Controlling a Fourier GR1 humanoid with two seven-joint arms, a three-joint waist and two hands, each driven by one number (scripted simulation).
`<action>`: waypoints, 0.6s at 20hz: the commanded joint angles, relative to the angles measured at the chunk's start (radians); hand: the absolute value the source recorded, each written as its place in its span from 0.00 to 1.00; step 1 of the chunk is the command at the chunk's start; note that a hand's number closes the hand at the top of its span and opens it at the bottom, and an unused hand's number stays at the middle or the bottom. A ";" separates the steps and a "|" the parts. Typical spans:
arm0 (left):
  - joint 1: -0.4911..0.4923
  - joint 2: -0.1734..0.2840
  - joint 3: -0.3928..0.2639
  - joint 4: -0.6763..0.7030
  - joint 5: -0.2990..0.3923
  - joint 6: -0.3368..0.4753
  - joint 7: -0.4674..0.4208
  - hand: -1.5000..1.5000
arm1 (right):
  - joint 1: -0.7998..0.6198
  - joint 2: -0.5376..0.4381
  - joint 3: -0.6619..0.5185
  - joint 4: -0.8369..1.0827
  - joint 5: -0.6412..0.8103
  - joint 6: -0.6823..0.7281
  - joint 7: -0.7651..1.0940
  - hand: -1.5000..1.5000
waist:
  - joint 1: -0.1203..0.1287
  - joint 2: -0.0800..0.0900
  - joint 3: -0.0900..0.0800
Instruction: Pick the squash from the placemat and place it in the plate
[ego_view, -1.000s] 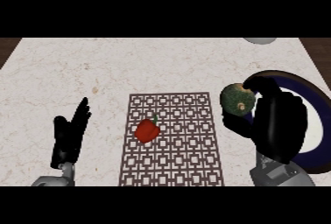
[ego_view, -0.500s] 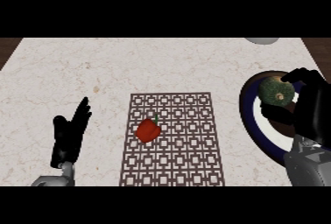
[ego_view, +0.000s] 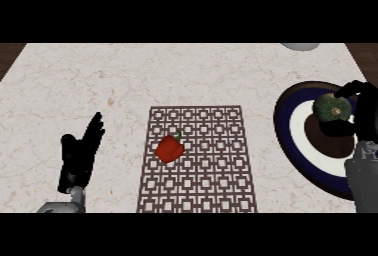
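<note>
R hand (ego_view: 353, 112) is curling round the green squash (ego_view: 331, 107), holding it over the plate (ego_view: 289, 131) w/ dark blue rim, white ring & brown centre, at the marble counter's (ego_view: 148, 75) R side. L hand (ego_view: 80, 156) is resting open near the lower L, fingers up, well apart from the placemat (ego_view: 199, 172). A red pepper (ego_view: 170, 148) is lying on the patterned mat's L half, & a pale round obj (ego_view: 299, 46) is showing partly at the top edge.

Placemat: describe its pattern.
The placemat shows a dark brown lattice of small squares on white, in the head view.
</note>
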 joint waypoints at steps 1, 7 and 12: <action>0.018 0.015 0.033 0.012 0.028 -0.031 -0.037 0.50 | -0.042 -0.013 -0.048 0.120 -0.108 0.046 -0.064 1.00 | 0.003 0.000 0.000; -0.010 -0.006 0.016 0.025 -0.009 -0.002 0.008 0.50 | -0.030 -0.084 -0.088 0.217 -0.192 0.216 -0.116 0.00 | -0.002 -0.001 0.000; -0.018 -0.019 0.015 0.024 -0.024 0.009 -0.001 0.50 | -0.002 -0.073 -0.107 0.193 -0.292 0.139 -0.315 0.00 | -0.003 -0.001 0.000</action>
